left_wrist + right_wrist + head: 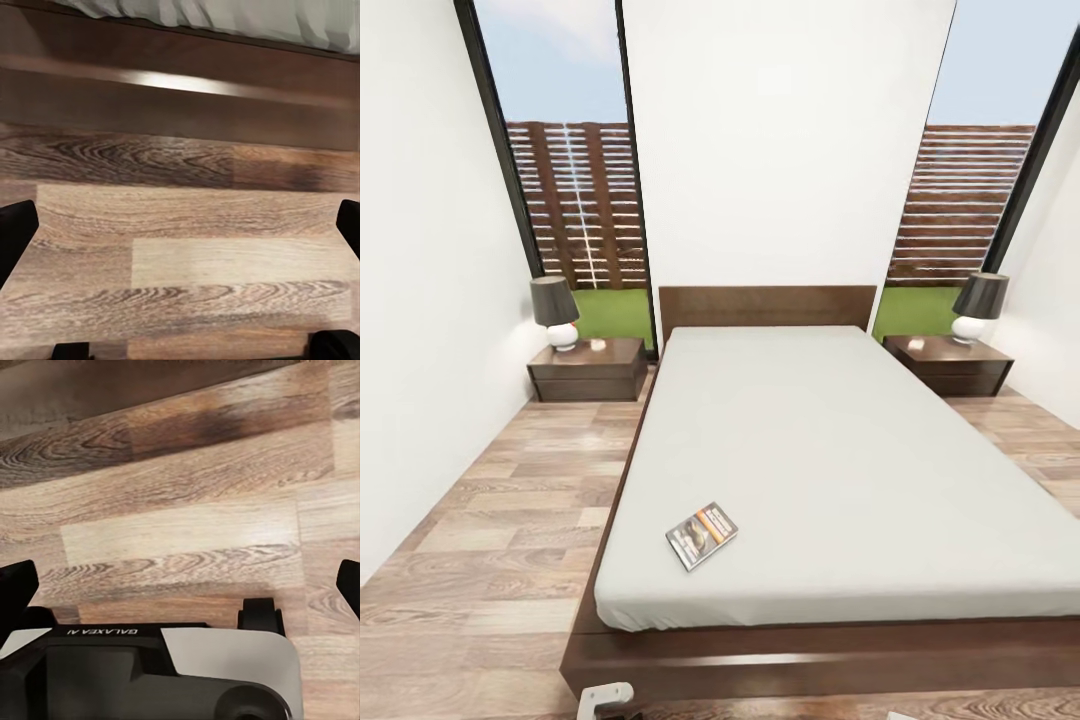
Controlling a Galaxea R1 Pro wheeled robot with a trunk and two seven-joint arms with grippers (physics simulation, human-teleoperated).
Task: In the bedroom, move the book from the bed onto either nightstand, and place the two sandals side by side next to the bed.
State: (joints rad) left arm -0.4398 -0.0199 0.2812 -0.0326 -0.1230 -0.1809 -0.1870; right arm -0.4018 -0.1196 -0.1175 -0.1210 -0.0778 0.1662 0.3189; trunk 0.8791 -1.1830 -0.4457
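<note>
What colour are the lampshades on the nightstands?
Dark grey, almost black, over white round bases; the head view shows the lampshades best.

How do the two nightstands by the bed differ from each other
The left nightstand stands beside the left window with bare floor in front of it; the right nightstand is partly hidden behind the bed. The left one's lamp sits toward its outer, wall-side end; the right one's lamp sits toward its wall-side end too. Both are low, dark brown, glossy-topped, each bearing a white-based lamp with a dark shade.

Two dark-shaded lamps point(555, 311) point(977, 306), one at each side of the room.
</note>
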